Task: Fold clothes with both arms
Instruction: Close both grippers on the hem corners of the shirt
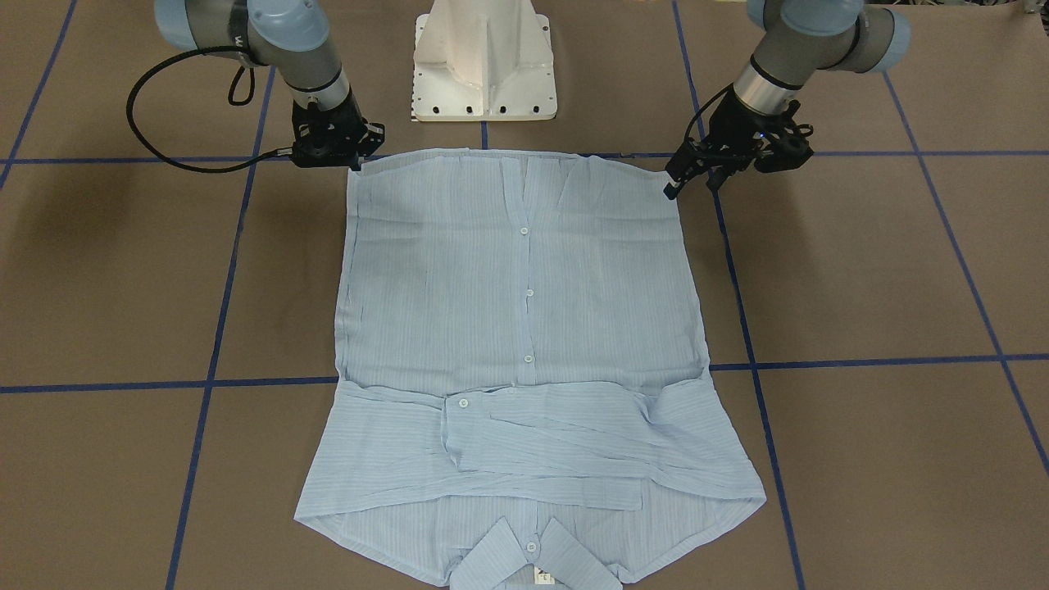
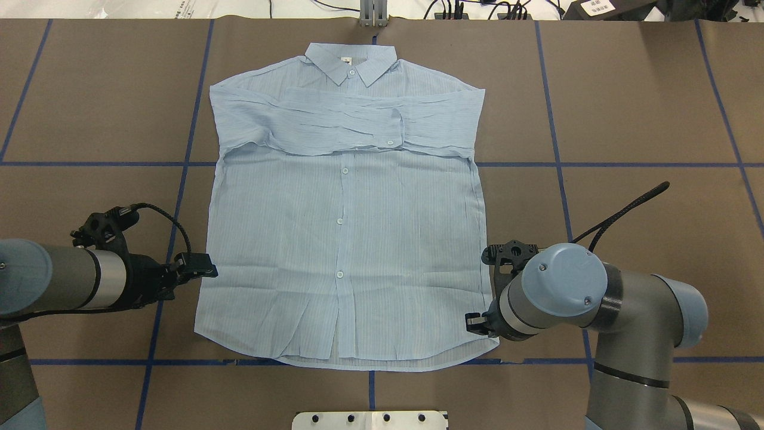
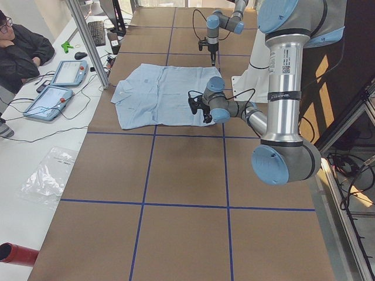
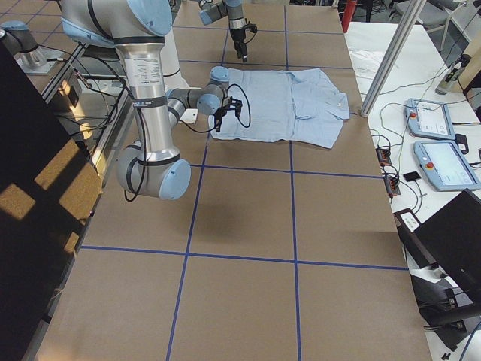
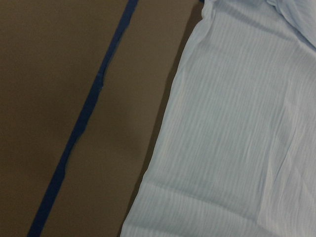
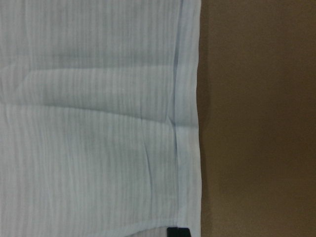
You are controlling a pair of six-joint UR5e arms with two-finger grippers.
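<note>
The light blue striped shirt [image 2: 343, 239] lies flat, buttons up, with its collar [image 2: 351, 60] at the far side and both sleeves folded across the chest [image 2: 340, 122]. My left gripper [image 2: 204, 267] is open and empty. It hovers at the shirt's left side edge, a little above the hem, and also shows in the front-facing view [image 1: 692, 179]. My right gripper [image 1: 329, 157] is closed and sits at the hem's right corner [image 2: 486, 343]. In the right wrist view one fingertip [image 6: 178, 232] shows at the cloth's edge. The shirt is flat there, not lifted.
The brown table [image 2: 644, 119] is marked with blue tape lines [image 2: 558, 173]. The robot's white pedestal [image 1: 485, 61] stands just behind the hem. Tablets [image 3: 61, 85] and a seated person are beyond the far side.
</note>
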